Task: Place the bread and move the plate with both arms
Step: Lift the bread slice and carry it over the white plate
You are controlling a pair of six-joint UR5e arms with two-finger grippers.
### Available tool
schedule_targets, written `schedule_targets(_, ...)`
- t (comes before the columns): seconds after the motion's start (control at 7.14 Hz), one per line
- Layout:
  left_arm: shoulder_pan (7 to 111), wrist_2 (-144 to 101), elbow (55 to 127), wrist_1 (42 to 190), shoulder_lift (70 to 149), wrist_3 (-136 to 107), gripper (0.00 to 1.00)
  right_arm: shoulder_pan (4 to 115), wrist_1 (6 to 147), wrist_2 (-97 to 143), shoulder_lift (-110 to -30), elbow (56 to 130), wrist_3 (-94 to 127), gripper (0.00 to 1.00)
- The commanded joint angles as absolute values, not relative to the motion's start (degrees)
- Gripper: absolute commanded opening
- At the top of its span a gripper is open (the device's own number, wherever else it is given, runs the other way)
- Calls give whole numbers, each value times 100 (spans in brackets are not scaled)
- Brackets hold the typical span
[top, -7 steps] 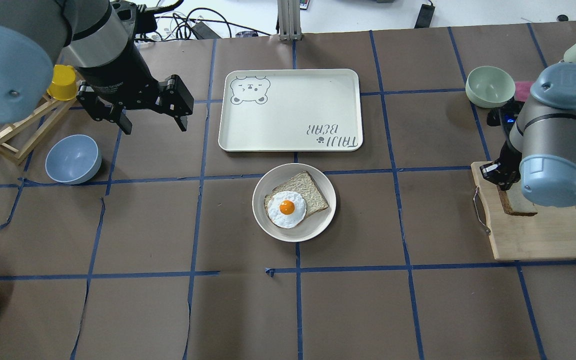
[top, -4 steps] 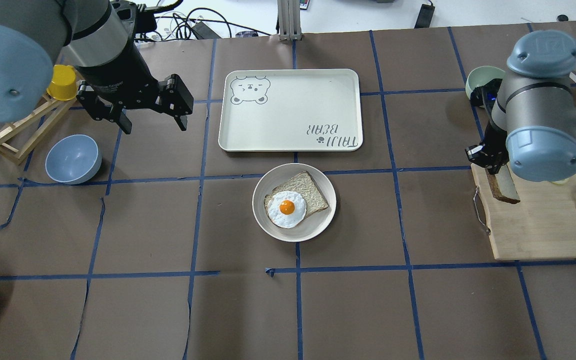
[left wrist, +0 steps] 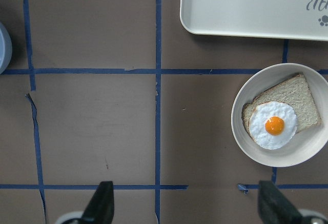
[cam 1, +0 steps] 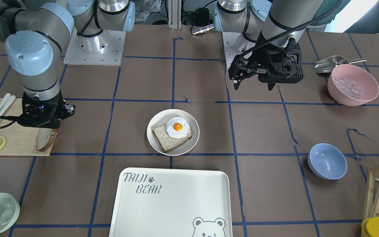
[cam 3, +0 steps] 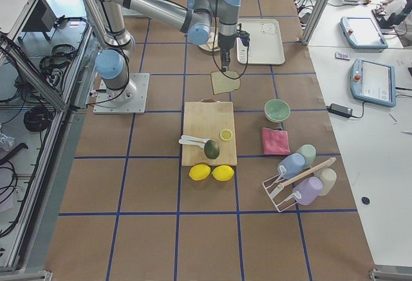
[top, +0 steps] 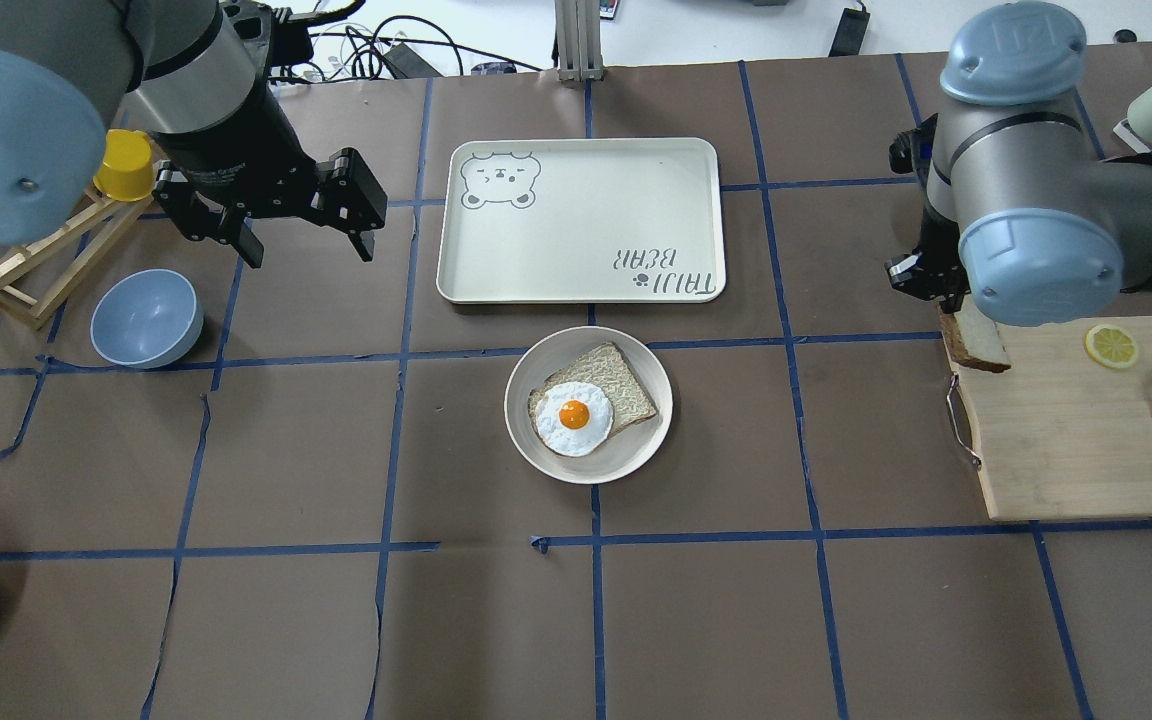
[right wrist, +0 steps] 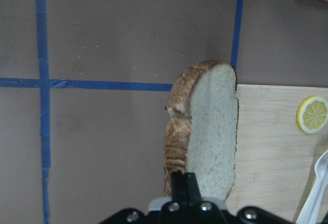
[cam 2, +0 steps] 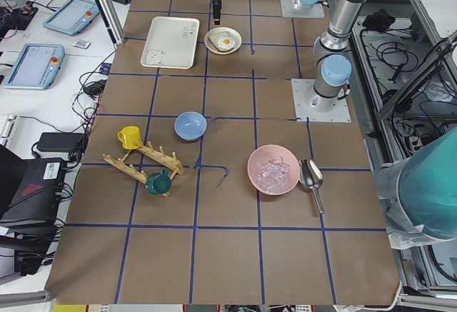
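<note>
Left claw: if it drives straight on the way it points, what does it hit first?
Likely the bare table: the left claw points straight down at it, nothing between. The plate lies off to the side.

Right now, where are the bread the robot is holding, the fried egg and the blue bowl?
bread [right wrist: 212,126]: right wrist view, on its pale cut face.
fried egg [top: 573,413]: overhead view, on the orange yolk.
blue bowl [cam 1: 327,161]: front-facing view, on its inner hollow.

Plate [top: 628,455] at table [top: 336,620] centre; tray [top: 581,220] just beyond, apart. Bowl [top: 146,318] well left. Cutting board [top: 1066,450] well right; bread [top: 974,348] over its plate-side edge.
</note>
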State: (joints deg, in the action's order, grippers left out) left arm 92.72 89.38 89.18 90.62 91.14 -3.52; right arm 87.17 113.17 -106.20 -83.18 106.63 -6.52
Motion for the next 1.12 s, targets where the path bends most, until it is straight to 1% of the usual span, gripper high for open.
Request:
schedule_targets(0.0,9272,8938,8912,9062,9114,-352,100,9960,11092,-10469,-8175,10460,932,0)
schedule_targets(0.28,9272,8938,8895,9062,9114,-352,100,10894,10813,-10459,-7998,10162,2384,0)
schedule_targets(0.56,9264,8938,8895,9062,9114,-352,100,11546,10522,-10170,-7797,9644,3519,0)
schedule_targets(0.84,9272,8930,8894,9070,9114,-352,100,11838,10537,-9863,-7289,9169,4513,0)
schedule_targets(0.98,9272,8938,8886,9062,9114,-352,100,11874,10521,-9844,-7069,8923,4535,0)
